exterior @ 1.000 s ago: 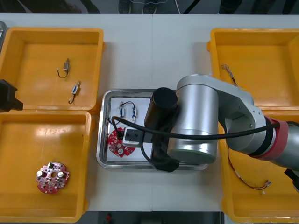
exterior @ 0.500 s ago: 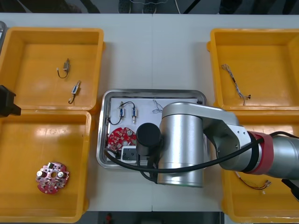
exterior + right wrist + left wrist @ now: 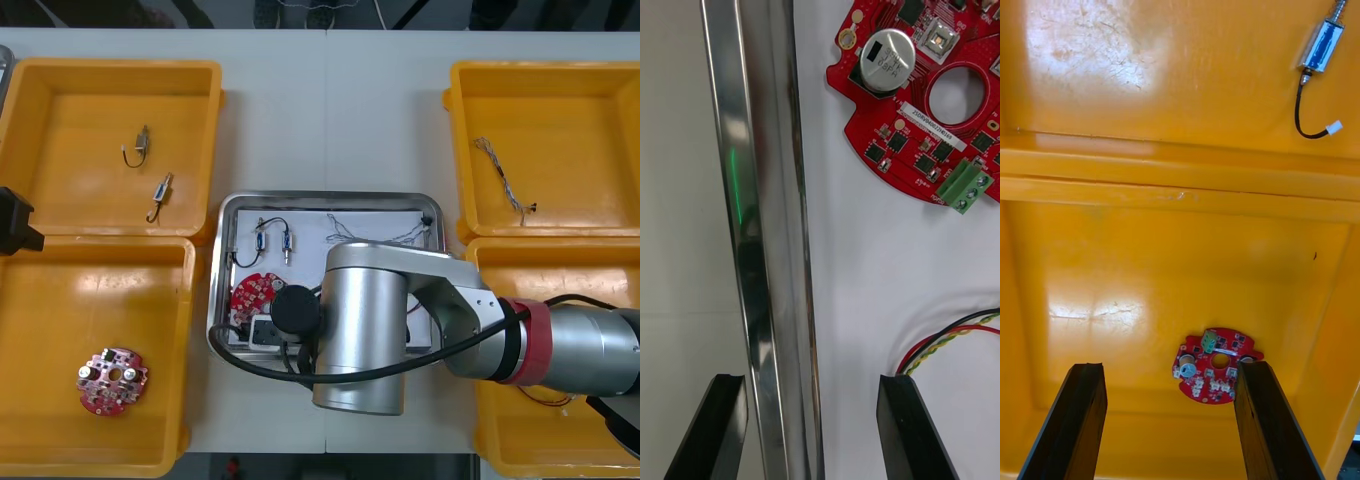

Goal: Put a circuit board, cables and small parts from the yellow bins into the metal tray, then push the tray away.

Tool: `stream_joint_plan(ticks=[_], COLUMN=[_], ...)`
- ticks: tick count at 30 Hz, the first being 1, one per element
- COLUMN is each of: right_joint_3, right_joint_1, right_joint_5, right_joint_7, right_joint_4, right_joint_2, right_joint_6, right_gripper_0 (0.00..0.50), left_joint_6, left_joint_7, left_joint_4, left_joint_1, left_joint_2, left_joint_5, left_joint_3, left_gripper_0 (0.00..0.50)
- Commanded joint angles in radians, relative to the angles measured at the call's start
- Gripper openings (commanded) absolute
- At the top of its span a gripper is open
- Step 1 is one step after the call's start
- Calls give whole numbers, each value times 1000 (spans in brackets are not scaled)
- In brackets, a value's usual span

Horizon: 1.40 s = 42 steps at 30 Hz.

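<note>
L gripper (image 3: 1169,369) hangs over the left yellow bins (image 3: 1180,172), fingers wide apart, nothing held. A round red circuit board (image 3: 1216,365) lies in the bin below it, and a small metal part (image 3: 1321,46) in the next bin. Mid-table, the metal tray (image 3: 225,215) holds a second circuit board (image 3: 929,112) and a red and yellow cable (image 3: 955,334). R gripper (image 3: 811,390) is spread and straddles the tray rim: one finger over the table (image 3: 330,110), the other inside, gripping nothing.

bins (image 3: 60,130): yellow. circuit board (image 3: 899,112): red. tray (image 3: 764,225): shiny silver rim, white inside; cable (image 3: 947,341): twisted red and yellow.
</note>
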Motion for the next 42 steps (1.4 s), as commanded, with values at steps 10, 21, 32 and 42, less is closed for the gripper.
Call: stream_joint_plan(ticks=[10, 21, 32, 42], right_joint_3=[61, 76, 76, 76], right_joint_1=[24, 24, 12, -16], right_joint_5=[25, 45, 39, 41], right_joint_7=[-9, -16, -27, -33], right_joint_4=[57, 62, 54, 54], right_joint_2=[25, 25, 25, 18], right_joint_6=[-61, -72, -69, -71], right_gripper_0=[500, 500, 0, 0], left_joint_6=[6, 6, 6, 6], left_joint_7=[-68, -68, -68, -68], left_joint_4=[-28, -28, -28, -28], left_joint_1=[14, 14, 14, 14], left_joint_2=[47, 47, 47, 47], left_joint_5=[6, 6, 6, 6], left_joint_3=[29, 29, 29, 29], left_gripper_0=[500, 500, 500, 500])
